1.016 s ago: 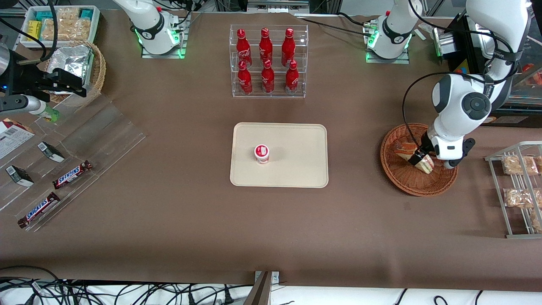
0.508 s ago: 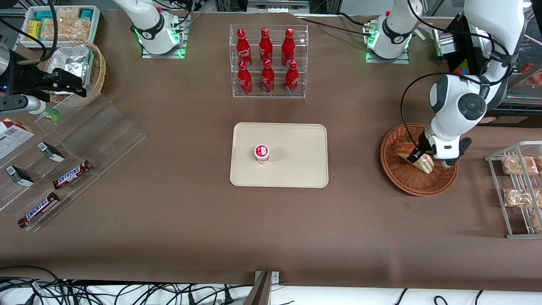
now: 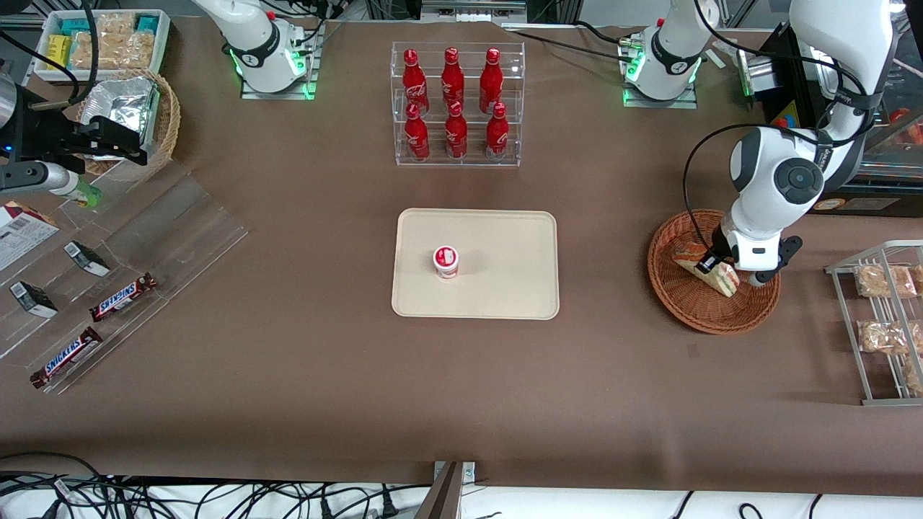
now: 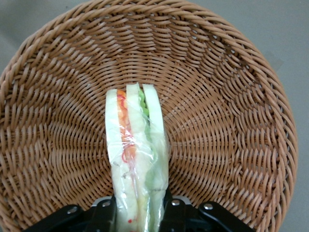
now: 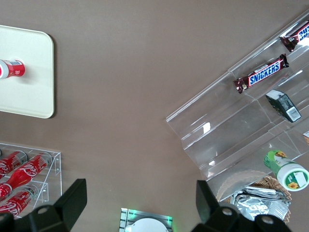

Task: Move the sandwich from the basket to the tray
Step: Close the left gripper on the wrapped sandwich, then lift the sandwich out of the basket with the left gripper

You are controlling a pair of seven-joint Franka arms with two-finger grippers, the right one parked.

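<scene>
The wrapped sandwich [image 3: 705, 270] is in the round reddish-brown wicker basket [image 3: 685, 306] toward the working arm's end of the table. My left gripper [image 3: 716, 264] is down in the basket and shut on the sandwich. In the left wrist view the sandwich [image 4: 136, 159] stands on edge between the two black fingers [image 4: 104, 212], white bread with orange and green filling, over the basket weave [image 4: 227, 125]. The gripper [image 4: 137, 217] clamps its wrapped end. The cream-beige tray [image 3: 505, 288] lies at the table's middle, well apart from the basket.
A small red-and-white cup [image 3: 445, 262] stands on the tray. A clear rack of red bottles [image 3: 456, 104] is farther from the front camera. A wire rack with bagged snacks [image 3: 885, 317] is beside the basket. Acrylic steps with chocolate bars [image 3: 119, 299] lie toward the parked arm's end.
The left arm has shifted slightly and the gripper has gone down a little and closed in on the sandwich. Nothing else has moved.
</scene>
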